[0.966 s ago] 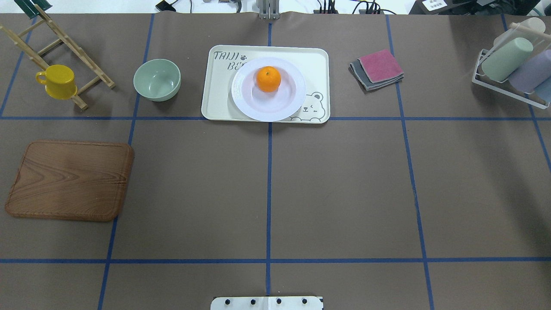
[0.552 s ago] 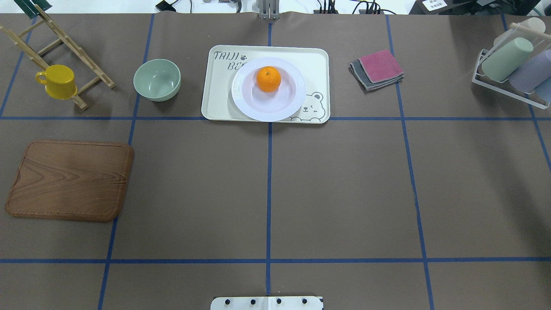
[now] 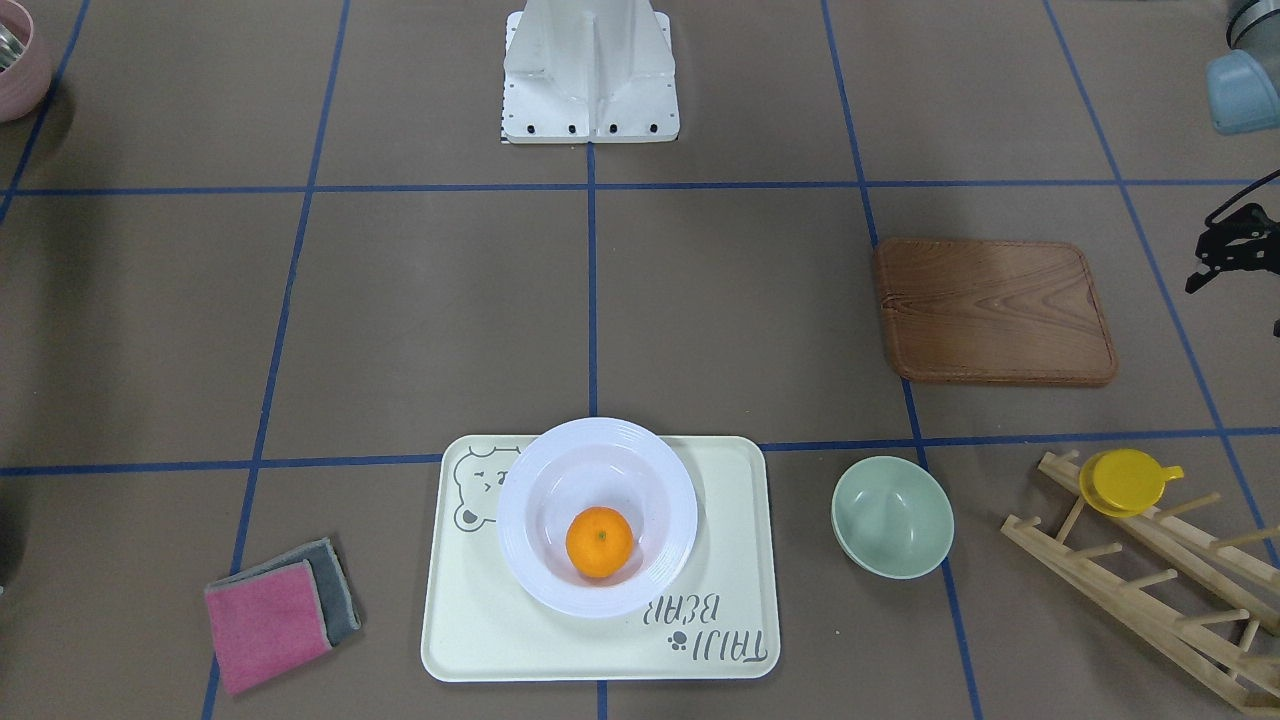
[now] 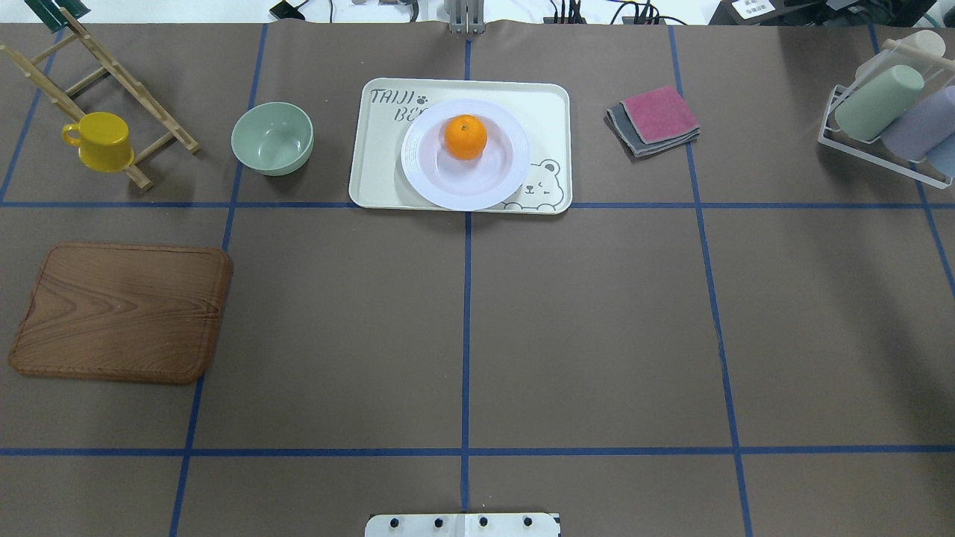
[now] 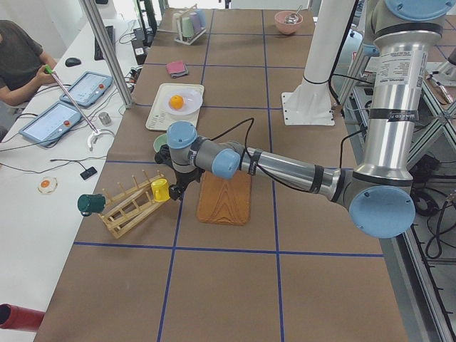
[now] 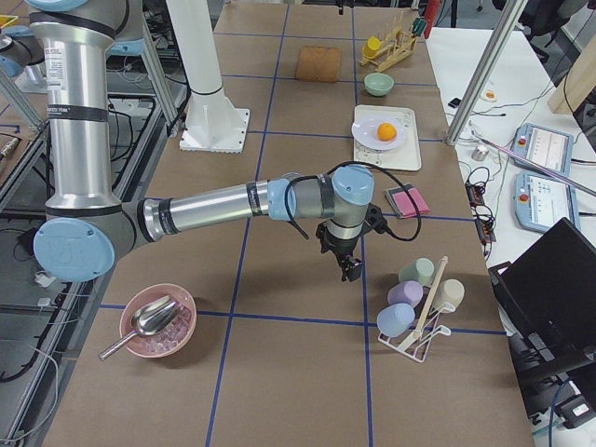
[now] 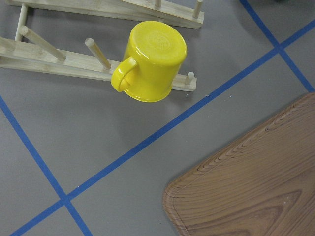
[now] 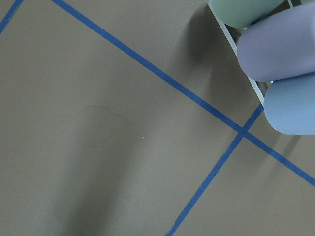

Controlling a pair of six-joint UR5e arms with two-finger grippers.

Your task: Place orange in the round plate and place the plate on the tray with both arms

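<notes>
On the tabletop, the tray carries the round plate, with the orange inside. The task looks done. My left end effector and right end effector should park well clear; they are both open.

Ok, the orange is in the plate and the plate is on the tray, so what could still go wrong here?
The round plate overlaps the robot-side rim of the tray, so a bump might tip it and roll the orange. The left gripper hangs close to the yellow cup; a careless move could knock it off the wooden rack.
</notes>
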